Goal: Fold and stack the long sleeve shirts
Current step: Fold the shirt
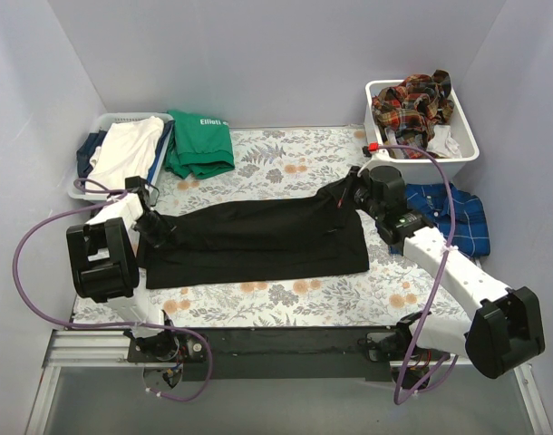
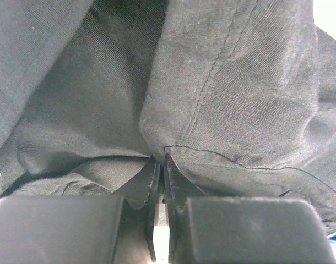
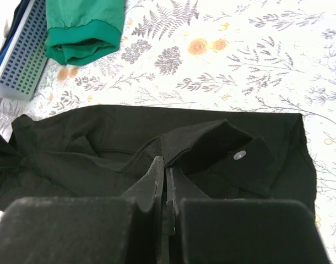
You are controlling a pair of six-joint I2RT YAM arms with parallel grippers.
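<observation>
The black shirt (image 1: 258,237) lies stretched crosswise over the middle of the flower-patterned worktop (image 1: 286,294), gathered into a long band. The left pincer (image 1: 155,227) sits at the shirt's left end, its jaws together on a pinch of the black cloth. The left wrist view shows the fingers pressed tight, with a seamed fold of fabric bunched just above them. The right pincer (image 1: 353,194) is at the shirt's far right corner, its jaws likewise clamped on black cloth, and the fabric there rises in a ridge toward it. In the right wrist view a small pale button (image 3: 239,155) shows on a flap of the shirt just right of the fingers.

Beyond the shirt's far edge, toward its left end, lies a folded green top (image 1: 202,143) with white lettering, apart from the black cloth. Left of that top, nearer to the shirt, a white basket (image 1: 127,118) holds pale and dark-blue cloth. Just right of the black shirt's right end, a blue plaid shirt (image 1: 456,217) lies flat on the worktop, partly under the right arm. Beyond the shirt's far right corner stands a white bin (image 1: 440,156) with red-orange plaid shirts (image 1: 411,101) heaped inside.
</observation>
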